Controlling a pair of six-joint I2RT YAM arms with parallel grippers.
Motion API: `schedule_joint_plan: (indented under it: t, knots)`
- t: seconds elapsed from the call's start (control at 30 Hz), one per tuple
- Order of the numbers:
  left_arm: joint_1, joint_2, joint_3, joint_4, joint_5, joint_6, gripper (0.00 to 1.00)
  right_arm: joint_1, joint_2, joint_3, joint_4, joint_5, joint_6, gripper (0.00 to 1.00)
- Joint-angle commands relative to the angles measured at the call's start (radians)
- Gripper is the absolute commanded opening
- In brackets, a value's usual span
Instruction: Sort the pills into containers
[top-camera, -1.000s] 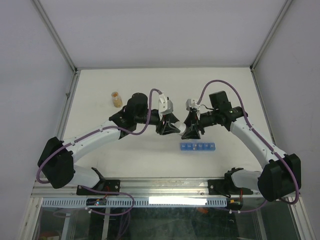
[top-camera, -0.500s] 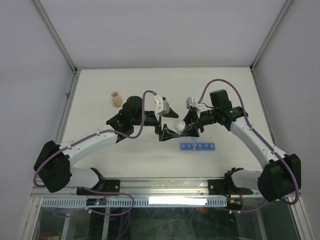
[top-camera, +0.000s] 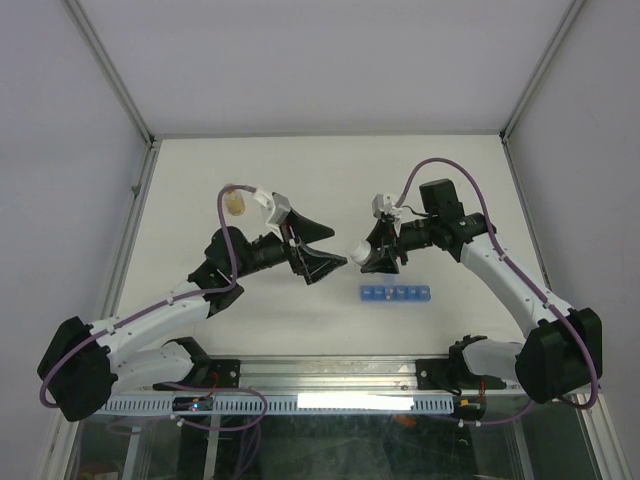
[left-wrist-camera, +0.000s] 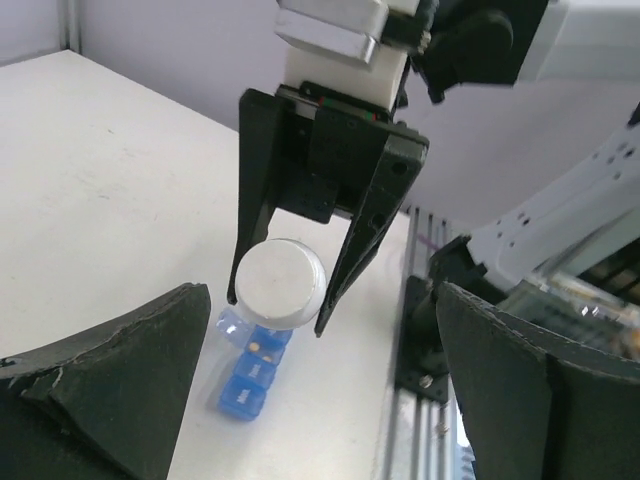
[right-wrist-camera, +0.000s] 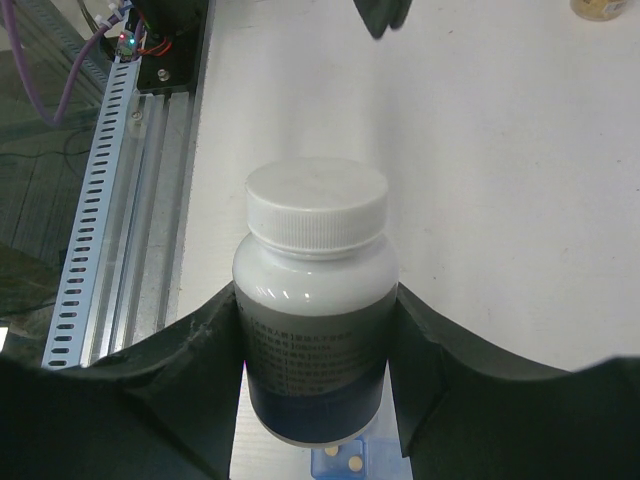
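A white pill bottle (right-wrist-camera: 315, 300) with its white screw cap on lies sideways in my right gripper (right-wrist-camera: 315, 310), which is shut on its body, cap (left-wrist-camera: 280, 283) pointing left. My left gripper (top-camera: 328, 250) stands open a short way left of the cap, with nothing between its fingers (left-wrist-camera: 120, 370). The containers, one blue organizer strip (top-camera: 396, 294), lie on the table just below and right of the bottle. One compartment is open and holds two small tan pills (right-wrist-camera: 352, 462). The left wrist view shows the strip (left-wrist-camera: 245, 385) under the cap.
A small clear bottle with orange-tan contents (top-camera: 234, 203) stands at the back left of the white table (top-camera: 460, 180). The metal rail (right-wrist-camera: 105, 200) of the near edge runs beside the bottle. Side walls enclose the table.
My left gripper has opened wide and pulled back to the left, away from the bottle's cap. The right gripper has kept hold of the bottle, holding it almost still.
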Motion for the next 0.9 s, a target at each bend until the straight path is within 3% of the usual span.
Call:
schedule_joint_plan:
  t: [0.0, 0.1, 0.3, 0.43, 0.87]
  knots:
    - [0.022, -0.05, -0.047, 0.137, -0.134, -0.317, 0.97, 0.001, -0.021, 0.053, 0.04, -0.029, -0.011, 0.0]
    - [-0.006, -0.036, 0.014, -0.012, -0.193, -0.34, 0.9, 0.002, -0.015, 0.054, 0.04, -0.026, -0.011, 0.0]
    - [-0.138, -0.008, 0.145, -0.303, -0.433, -0.227, 0.91, 0.002, -0.006, 0.055, 0.039, -0.016, -0.013, 0.0]
    - [-0.148, 0.018, 0.175, -0.325, -0.439, -0.203, 0.89, 0.001, -0.001, 0.054, 0.038, -0.013, -0.013, 0.0]
    - [-0.149, 0.098, 0.246, -0.353, -0.358, -0.177, 0.65, 0.0, 0.001, 0.055, 0.038, -0.013, -0.015, 0.0]
